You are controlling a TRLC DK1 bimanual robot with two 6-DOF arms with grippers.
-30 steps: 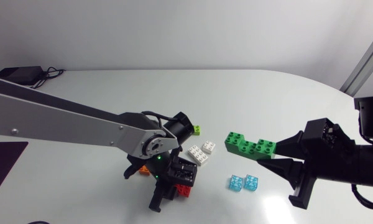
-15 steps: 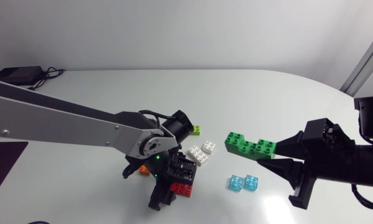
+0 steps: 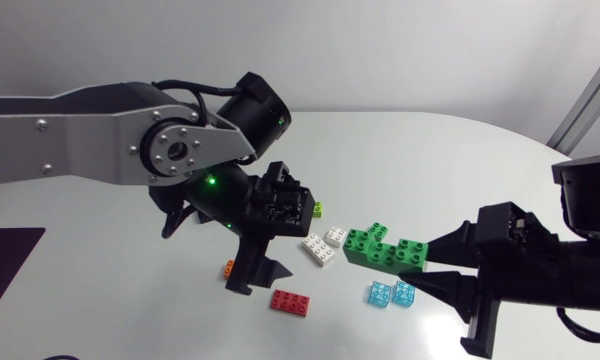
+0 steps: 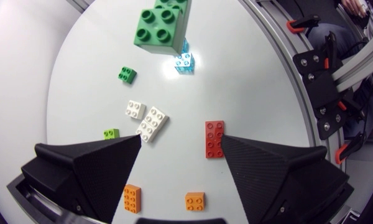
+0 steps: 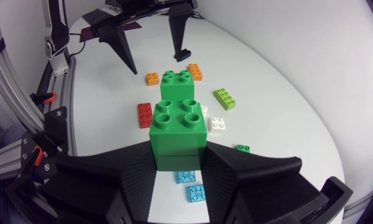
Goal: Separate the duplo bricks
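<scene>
Head view first: my right hand (image 3: pixel 427 265) is clamped on the green stack (image 3: pixel 385 248) and holds it in the air over the worktop (image 3: pixel 430 150). Two blue bricks (image 3: pixel 391 293) lie below, near my fingers. I judge it is held out like that so the free end is open to my other arm. The stack is stepped, studs up, and its long axis runs straight out from my fingers toward the left arm. My left hand (image 3: pixel 200 262) hangs over the worktop's left half with its fingers spread wide, gripping nothing. A red brick (image 3: pixel 292 301) lies flat near one finger, apart from it.

Left wrist view now: the gap between my fingers is empty. The red brick lies on the worktop just by one fingertip, its long side pointing ahead. White bricks (image 4: pixel 152 123) lie farther ahead, and beyond them is the green stack, its free end toward me.

Right wrist view: both fingers press the side faces of the nearest green brick. The rest of the stack stretches ahead, away from the hand. That leaves the joint exposed, which a pull-apart needs, I reckon.
</scene>
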